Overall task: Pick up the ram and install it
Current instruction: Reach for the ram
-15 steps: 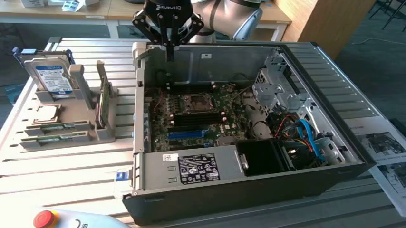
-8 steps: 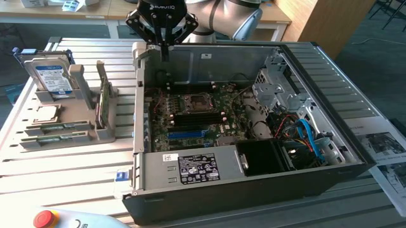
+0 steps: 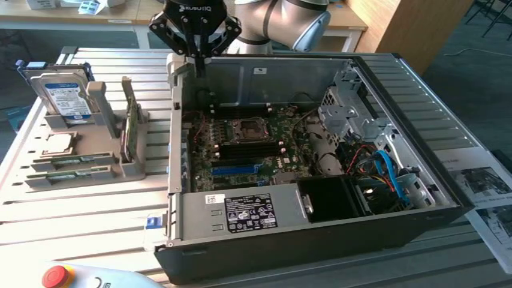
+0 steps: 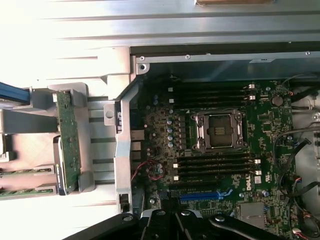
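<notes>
Closest to you in the exterior view is a red stop button (image 3: 56, 275) at the near edge of the slatted tabletop (image 3: 88, 219). Just behind it stands the open computer case (image 3: 320, 240), its near metal cover carrying a dark label (image 3: 250, 213).

To the exterior view's left of the case sits a gray fixture (image 3: 132, 168). In its near part you have two matching green sticks standing on their long edges, side by side in their own slots. The ram (image 3: 76, 160) is one of this pair, and the other stick (image 3: 78, 174) stands just in front of it. Both rest in the fixture, well apart from the pincer. Behind them a square processor chip (image 3: 57, 143) lies flat and a green card (image 3: 128, 123) stands on edge. Farther back a hard drive (image 3: 68, 96) stands upright.

Inside the case, the motherboard (image 3: 276, 153) lies flat with its square socket (image 3: 249, 128) near the middle. In the wrist view you see dark memory slots (image 4: 215, 167) running on both sides of that socket.

Farthest back, the pincer (image 3: 199, 55) hangs above the case's rear corner on the fixture side. It is closed, fingertips together, with the arm (image 3: 296, 21) behind it. Printed sheets (image 3: 484, 186) lie on the exterior view's right.
</notes>
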Motion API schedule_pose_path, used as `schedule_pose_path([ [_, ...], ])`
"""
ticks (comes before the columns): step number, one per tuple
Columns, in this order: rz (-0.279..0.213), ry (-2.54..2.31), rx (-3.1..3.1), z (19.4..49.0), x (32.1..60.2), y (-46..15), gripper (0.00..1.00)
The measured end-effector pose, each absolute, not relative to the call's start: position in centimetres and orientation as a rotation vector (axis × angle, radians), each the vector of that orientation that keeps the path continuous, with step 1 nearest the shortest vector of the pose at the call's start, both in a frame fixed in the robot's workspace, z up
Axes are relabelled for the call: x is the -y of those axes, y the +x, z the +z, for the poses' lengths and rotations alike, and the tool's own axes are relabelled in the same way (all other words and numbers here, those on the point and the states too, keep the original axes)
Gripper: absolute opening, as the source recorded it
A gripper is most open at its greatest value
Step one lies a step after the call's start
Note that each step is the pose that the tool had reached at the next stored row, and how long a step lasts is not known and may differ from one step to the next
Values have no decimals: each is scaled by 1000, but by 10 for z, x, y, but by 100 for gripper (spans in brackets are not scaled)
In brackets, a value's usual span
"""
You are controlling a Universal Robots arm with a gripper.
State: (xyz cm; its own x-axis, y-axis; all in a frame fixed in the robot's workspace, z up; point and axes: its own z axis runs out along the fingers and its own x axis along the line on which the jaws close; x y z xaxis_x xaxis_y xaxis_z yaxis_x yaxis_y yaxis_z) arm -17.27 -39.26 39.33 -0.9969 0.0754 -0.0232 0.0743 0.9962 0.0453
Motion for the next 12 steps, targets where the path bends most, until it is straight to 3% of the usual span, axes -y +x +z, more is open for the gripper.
schedule_pose_path([
  [12,69,117,-3114,393,392,-193,11],
])
